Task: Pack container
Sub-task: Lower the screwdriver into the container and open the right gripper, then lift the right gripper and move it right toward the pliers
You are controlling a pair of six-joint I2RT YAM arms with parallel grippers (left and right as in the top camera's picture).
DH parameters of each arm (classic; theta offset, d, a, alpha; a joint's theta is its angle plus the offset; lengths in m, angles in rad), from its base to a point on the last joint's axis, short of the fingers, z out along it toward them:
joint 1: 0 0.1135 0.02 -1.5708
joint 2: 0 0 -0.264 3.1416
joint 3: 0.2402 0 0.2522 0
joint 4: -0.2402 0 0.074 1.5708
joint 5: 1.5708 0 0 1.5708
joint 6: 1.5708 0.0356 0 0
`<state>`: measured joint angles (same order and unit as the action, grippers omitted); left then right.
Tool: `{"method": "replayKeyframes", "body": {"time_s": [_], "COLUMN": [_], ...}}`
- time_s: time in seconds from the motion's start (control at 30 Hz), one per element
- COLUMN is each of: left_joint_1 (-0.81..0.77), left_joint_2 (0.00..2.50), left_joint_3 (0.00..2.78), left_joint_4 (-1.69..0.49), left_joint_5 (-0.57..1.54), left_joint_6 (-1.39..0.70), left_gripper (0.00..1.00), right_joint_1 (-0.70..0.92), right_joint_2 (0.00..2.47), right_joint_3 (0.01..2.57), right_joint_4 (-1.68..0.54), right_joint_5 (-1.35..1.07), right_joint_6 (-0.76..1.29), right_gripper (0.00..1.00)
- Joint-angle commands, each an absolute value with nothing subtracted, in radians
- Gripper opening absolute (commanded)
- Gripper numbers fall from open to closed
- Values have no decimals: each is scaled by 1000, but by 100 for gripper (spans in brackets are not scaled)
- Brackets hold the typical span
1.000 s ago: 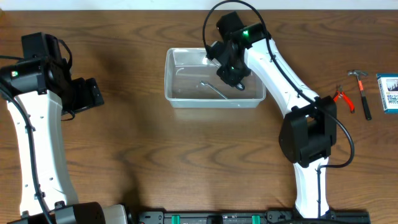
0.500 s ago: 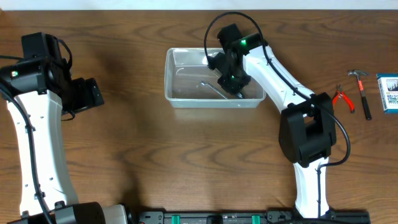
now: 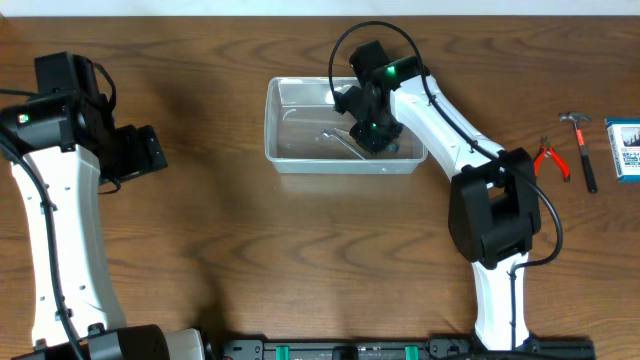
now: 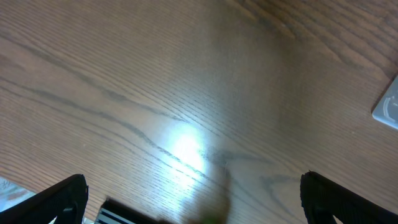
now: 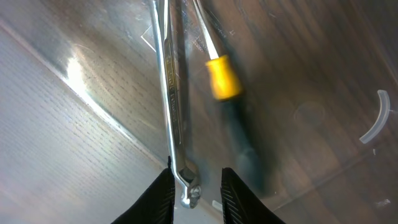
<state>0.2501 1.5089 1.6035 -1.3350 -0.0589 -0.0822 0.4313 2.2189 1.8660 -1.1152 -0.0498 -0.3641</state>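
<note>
Only right wrist view shows yellow-banded screwdriver (image 5: 221,78) beside wrench (image 5: 170,93) inside container (image 3: 274,122).

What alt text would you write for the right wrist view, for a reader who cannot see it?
Close view down into the clear container: a silver wrench lies beside a screwdriver with a yellow collar and dark handle. The two fingers of the right tool show at the bottom edge, apart, with the wrench's end between them.
</note>
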Motion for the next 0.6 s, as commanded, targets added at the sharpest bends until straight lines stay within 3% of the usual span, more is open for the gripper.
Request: {"method": "replayKeyframes", "body": {"time_s": [0.0,0.3,0.57], "left_joint_1": [254,254,254], "left_joint_2": [1500,1500,1500], "left_joint_3": [1626,1626,1626], "left_joint_4": [-1339,-1340,-1343], "left_joint_5": [-60,-60,-60], "left_joint_6": [-88,-88,-88], "left_gripper": [98,98,98], "right_joint_1": [426,426,406], "right_joint_2": [2228,2227,2225], "right_joint_3": [1863,1918,2214], "right_joint_4": [-1110,-1104,-1277], "right_joint_5": [-57,-58,-56], "right_joint_6": [-352,-280,-191], "right_gripper": [26,27,36]}}
